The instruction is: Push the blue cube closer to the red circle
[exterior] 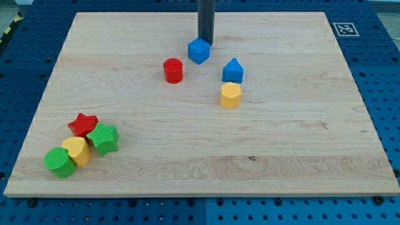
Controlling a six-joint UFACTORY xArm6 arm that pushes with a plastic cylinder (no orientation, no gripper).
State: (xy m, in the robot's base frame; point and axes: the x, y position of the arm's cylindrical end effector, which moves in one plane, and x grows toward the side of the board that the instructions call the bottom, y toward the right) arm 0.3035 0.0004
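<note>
A: Starting at the board's (350, 156) near edge, you see a huddle by the near-left corner: a green cylinder (59, 162), a yellow block (77, 150) whose shape you can't quite settle, a green star (104, 139) and a red star (83, 124), all touching or nearly so. They're well apart from your work.

B: And further in?

A: Past the middle, a yellow hexagonal block (230, 95) sits just in front of a blue triangular block (232, 70), touching it. Left of those stands the red circle (173, 70), a short cylinder. The blue cube (199, 50) lies just beyond it toward the far edge, slightly right, with a small gap between them.

B: Where's the rod?

A: Your tip (206, 42) stands behind the cube on its far-right side, touching or nearly touching. That placement suits a push toward the near left, straight at the red circle. There's no pincer on this arm, so nothing to spread or pinch.

B: Room?

A: Bare wood lies between the pair; the far edge is close behind the tip, and the blue triangle stays clear on the right.
</note>
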